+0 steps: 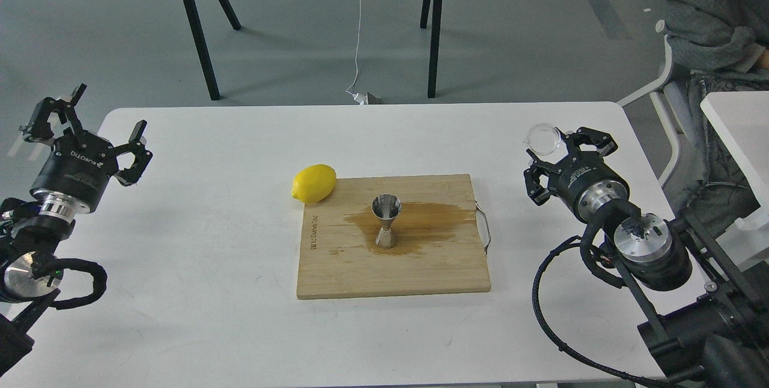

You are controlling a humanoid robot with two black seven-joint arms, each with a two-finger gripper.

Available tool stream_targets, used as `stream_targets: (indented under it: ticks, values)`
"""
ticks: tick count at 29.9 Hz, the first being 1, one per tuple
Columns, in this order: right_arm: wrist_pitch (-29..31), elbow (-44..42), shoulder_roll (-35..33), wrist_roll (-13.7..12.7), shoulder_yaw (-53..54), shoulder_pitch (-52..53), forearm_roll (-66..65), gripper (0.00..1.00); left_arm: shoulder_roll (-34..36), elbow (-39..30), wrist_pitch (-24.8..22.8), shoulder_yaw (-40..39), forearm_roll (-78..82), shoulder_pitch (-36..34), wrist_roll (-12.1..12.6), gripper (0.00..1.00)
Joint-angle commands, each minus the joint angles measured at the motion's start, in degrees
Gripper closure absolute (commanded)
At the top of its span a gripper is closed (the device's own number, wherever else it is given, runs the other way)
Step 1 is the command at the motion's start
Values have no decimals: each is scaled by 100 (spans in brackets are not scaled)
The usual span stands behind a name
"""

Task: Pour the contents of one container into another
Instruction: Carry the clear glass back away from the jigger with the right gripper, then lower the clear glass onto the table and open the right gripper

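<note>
The small clear cup (544,139) is at the right side of the table, held upright in the fingers of my right gripper (557,149), which is shut on it. The steel hourglass jigger (386,220) stands upright in the middle of the bamboo cutting board (420,274), far to the left of the cup. A brown wet stain (432,220) spreads on the board around the jigger. My left gripper (107,115) hovers at the table's far left edge, open and holding nothing.
A yellow lemon (313,184) lies at the board's back left corner. The white table (210,316) ends just right of my right arm. A seated person (715,27) and another white table (739,130) are at the right; black table legs (198,33) stand behind.
</note>
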Motion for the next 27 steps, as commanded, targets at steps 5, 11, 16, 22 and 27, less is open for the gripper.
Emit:
stream_targets:
  ticks: [5, 11, 16, 22, 27]
  values:
    - [102, -471, 301, 40, 923, -529, 1129, 58, -5, 0, 0, 0, 0, 4, 0, 1]
    - [102, -946, 336, 31, 1232, -608, 1930, 58, -5, 0, 0, 0, 0, 13, 0, 1]
    - [85, -1236, 345, 5, 1188, -608, 2054, 58, -14, 0, 0, 9, 0, 13, 0, 1]
    - [-21, -1579, 398, 31, 1188, -600, 2054, 58, -5, 0, 0, 9, 0, 13, 0, 1]
    - [-21, -1702, 398, 22, 1197, -608, 2054, 58, -5, 0, 0, 9, 0, 13, 0, 1]
